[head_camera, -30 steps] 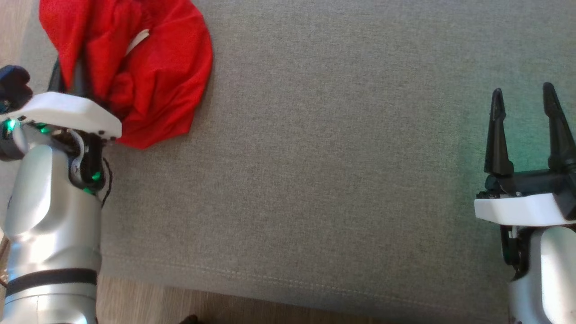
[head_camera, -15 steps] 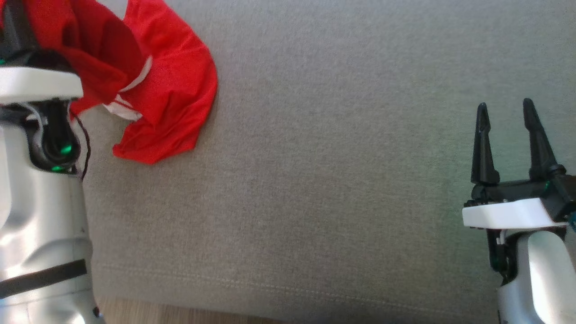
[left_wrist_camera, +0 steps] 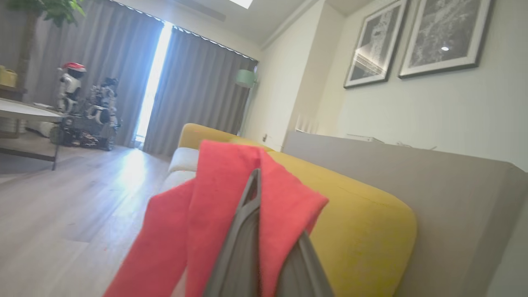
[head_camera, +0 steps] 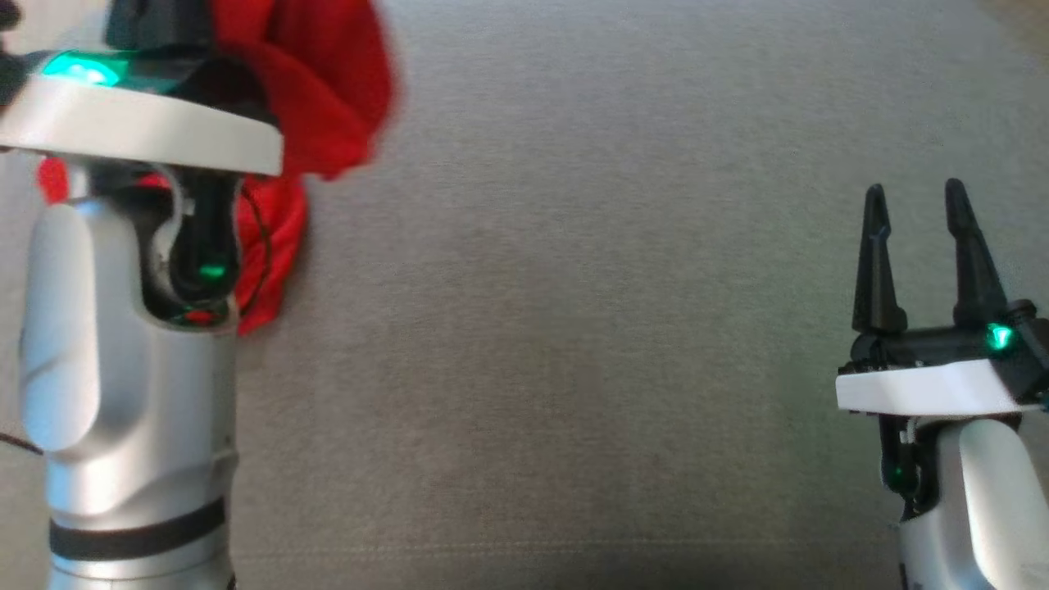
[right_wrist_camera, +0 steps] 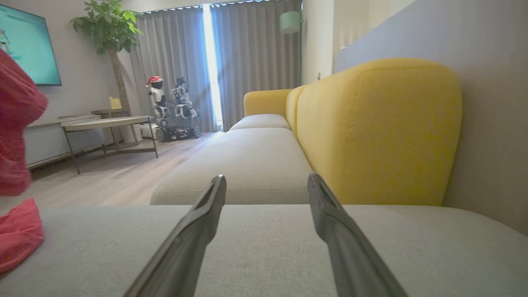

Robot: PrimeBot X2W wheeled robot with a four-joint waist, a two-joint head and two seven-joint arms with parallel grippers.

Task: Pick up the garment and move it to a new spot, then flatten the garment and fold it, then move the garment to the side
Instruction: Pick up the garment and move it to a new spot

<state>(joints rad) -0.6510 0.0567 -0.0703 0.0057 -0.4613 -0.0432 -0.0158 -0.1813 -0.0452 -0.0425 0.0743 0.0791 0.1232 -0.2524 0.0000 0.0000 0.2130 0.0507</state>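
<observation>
The left gripper [left_wrist_camera: 255,181] is clamped tight on a fold of the garment [head_camera: 328,82]. The cloth drapes over both fingers and hangs at the far left, its lower end seemingly resting on the cushion [head_camera: 574,287]. Held high like this, it can be carried to a new spot. The right gripper [head_camera: 915,192] hovers near right, spread and empty, probably to stay out of the way.

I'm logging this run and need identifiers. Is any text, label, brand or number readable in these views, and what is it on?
No text can be read in any view.
Red garment: no tag or print is legible, and it is blurred in the head view.
Wall screen: there is a faint line near its top, too blurred to read.
Framed pictures: no lettering is visible.
</observation>
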